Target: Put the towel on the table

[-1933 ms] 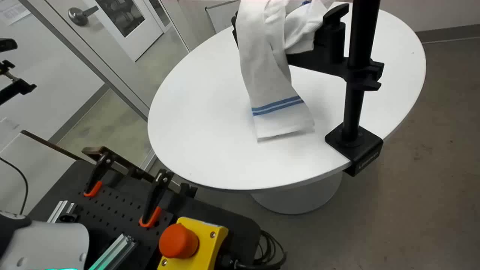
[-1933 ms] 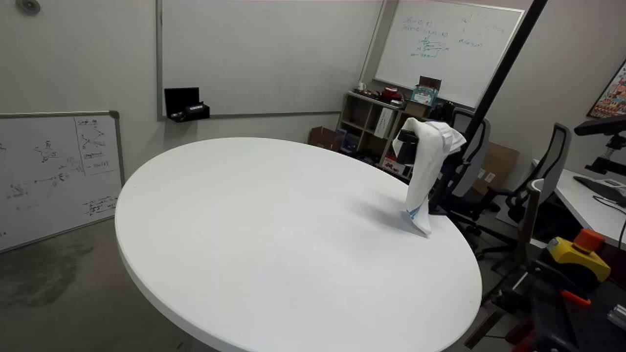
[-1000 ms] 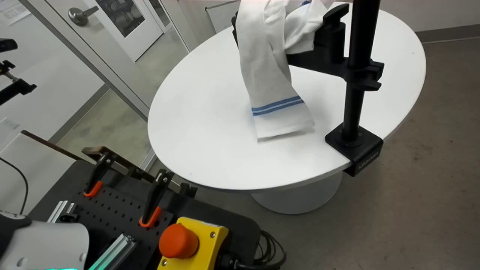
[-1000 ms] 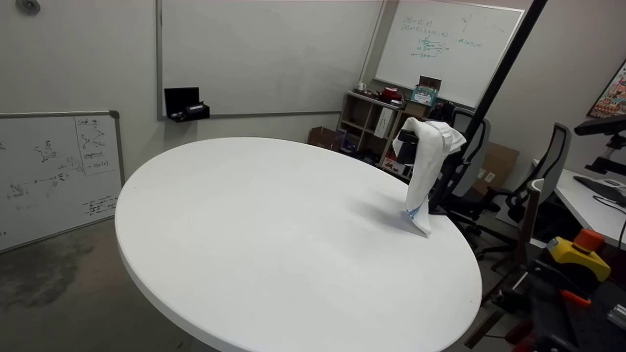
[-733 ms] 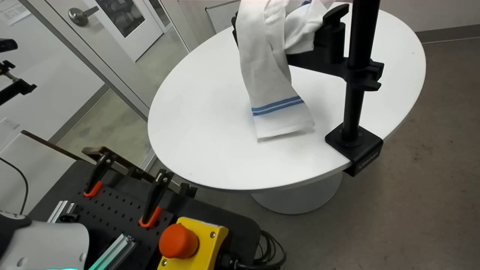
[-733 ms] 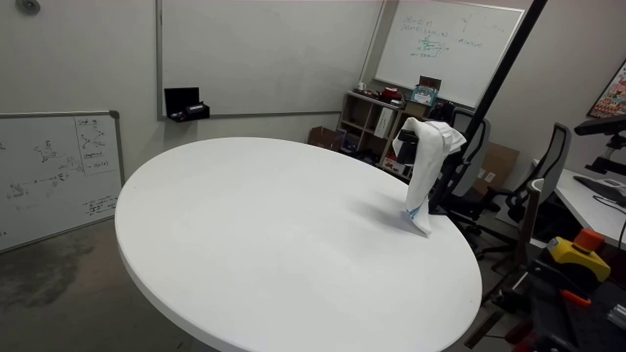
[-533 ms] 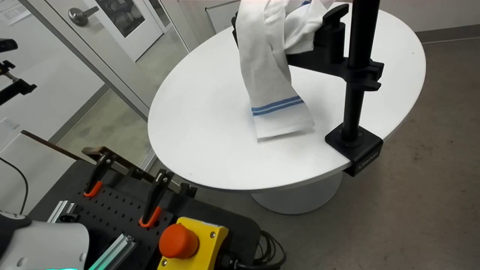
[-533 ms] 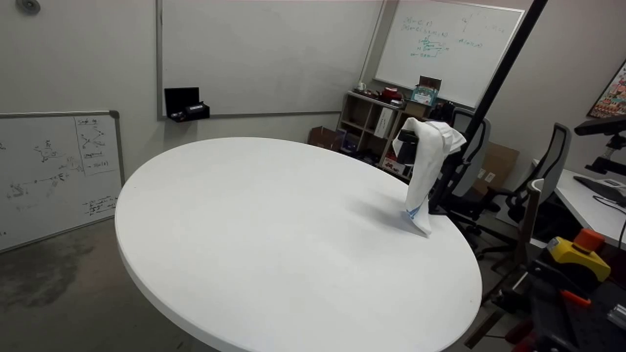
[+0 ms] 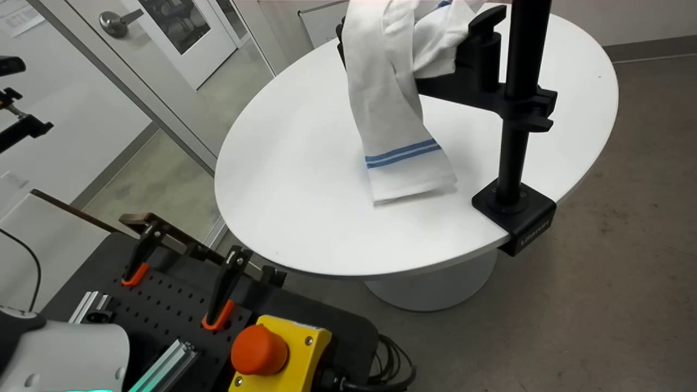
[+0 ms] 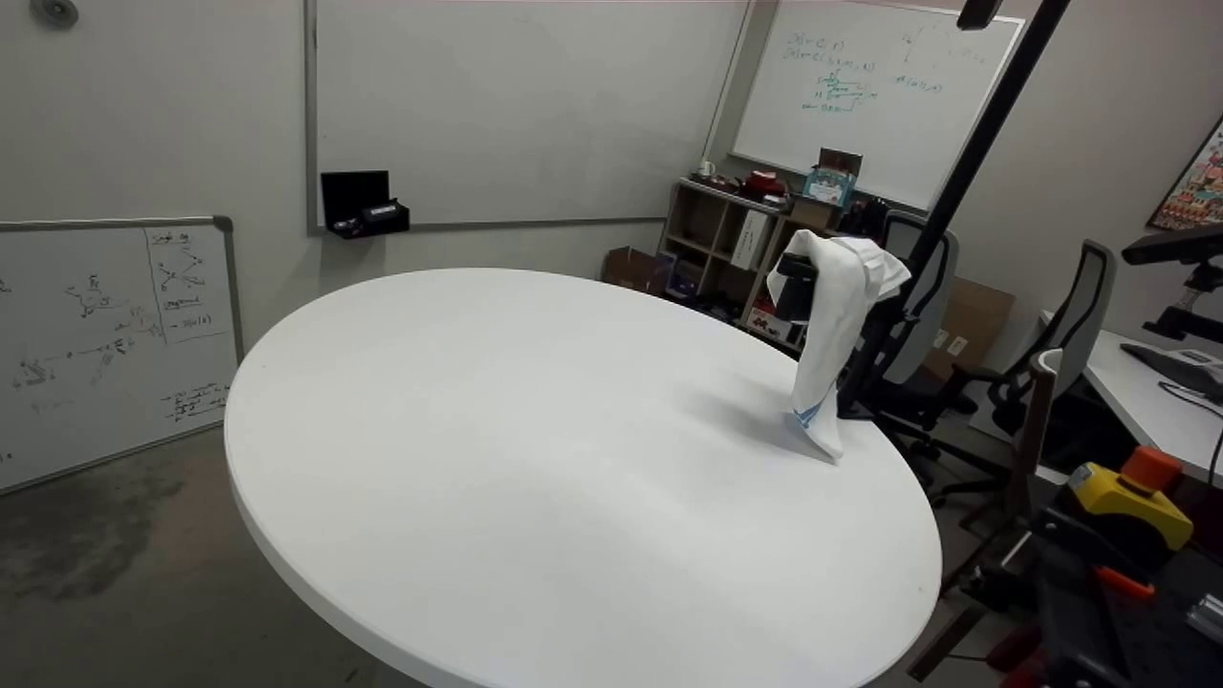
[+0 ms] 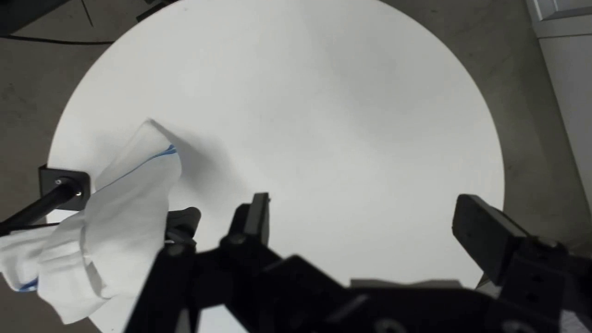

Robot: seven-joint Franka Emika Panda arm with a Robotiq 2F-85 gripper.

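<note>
The white towel with blue stripes hangs over the arm of a black stand, in both exterior views (image 9: 389, 109) (image 10: 831, 315). Its lower striped end reaches down to the white round table (image 9: 288, 163), which also shows in an exterior view (image 10: 535, 459). In the wrist view the towel (image 11: 129, 222) lies at the lower left, left of my gripper (image 11: 363, 203). The gripper is open, with nothing between its fingers, above the table (image 11: 323, 101). In an exterior view a dark piece (image 10: 979, 11) shows at the top edge; I cannot tell whether it is the gripper.
The black stand's pole (image 9: 514, 152) is clamped at the table's edge by a square base (image 9: 514, 215); it also shows in the wrist view (image 11: 51, 201). A yellow box with a red button (image 9: 283, 351) and orange-tipped clamps (image 9: 220, 294) sit on a dark bench beside the table.
A dark piece has come into view at the top edge of an exterior view, and the light on the table has shifted. The towel and stand have not moved.
</note>
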